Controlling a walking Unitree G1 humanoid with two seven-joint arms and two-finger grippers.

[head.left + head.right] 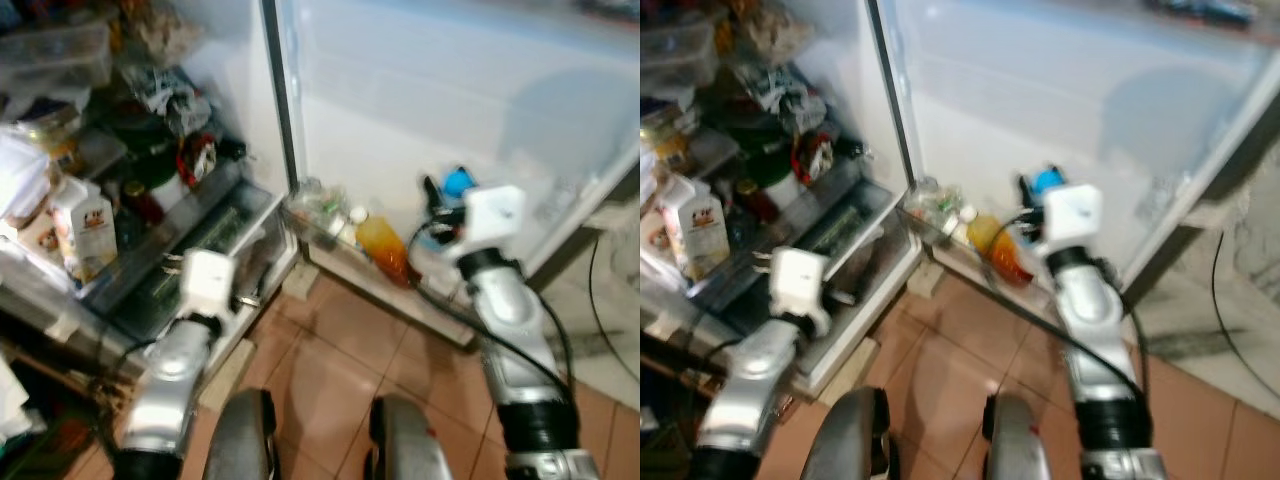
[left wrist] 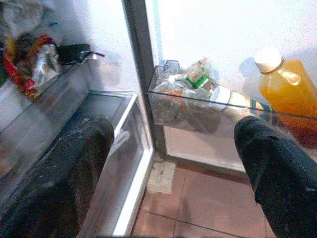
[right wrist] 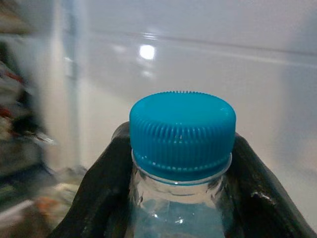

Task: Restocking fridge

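The right gripper (image 3: 181,163) clamps a blue-capped bottle (image 3: 182,144) above the door shelf (image 2: 208,106) — the left gripper (image 2: 173,153) gapes near that shelf's edge.

A clear water bottle (image 3: 181,198) with a ribbed blue cap (image 3: 182,134) stood upright, clamped at the neck in the right claw (image 3: 178,173), at three o'clock of the orange juice bottle (image 1: 383,246) in the fridge door shelf (image 2: 208,106).

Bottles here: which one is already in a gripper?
The clear bottle with the blue cap, clamped in the right gripper near the door. The orange juice bottle with the white cap sits free in the door shelf.
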